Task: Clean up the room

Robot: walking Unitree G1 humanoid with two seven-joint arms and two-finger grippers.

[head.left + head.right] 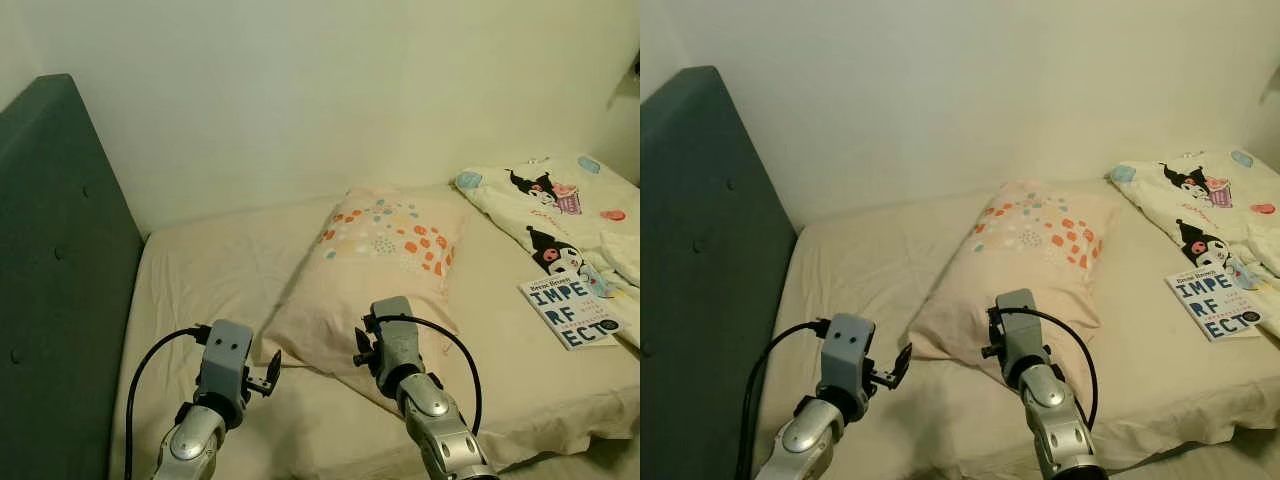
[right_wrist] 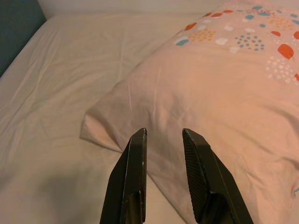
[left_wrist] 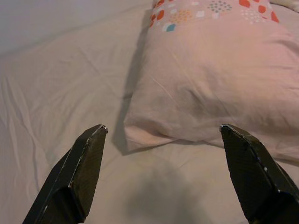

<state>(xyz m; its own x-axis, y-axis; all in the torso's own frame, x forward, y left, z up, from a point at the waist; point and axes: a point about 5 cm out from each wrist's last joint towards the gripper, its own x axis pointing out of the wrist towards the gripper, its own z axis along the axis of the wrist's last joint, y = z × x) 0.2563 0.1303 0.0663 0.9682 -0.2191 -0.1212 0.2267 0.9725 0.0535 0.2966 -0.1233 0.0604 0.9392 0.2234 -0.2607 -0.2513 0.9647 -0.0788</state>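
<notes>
A cream-sheeted bed fills the space between a dark green headboard on the left and a pale wall beyond. The pillow lies mid-bed, askew, its long axis running from the near left corner away to the far right. The left gripper hangs spread wide just short of that near corner. The right gripper, fingers partly open and empty, sits over the pillow's near edge, so it looks nearer. A book rests far right.

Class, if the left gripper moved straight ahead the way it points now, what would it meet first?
Most likely the near corner of the pillow; the open left gripper points at it, though depth is uncertain.
</notes>
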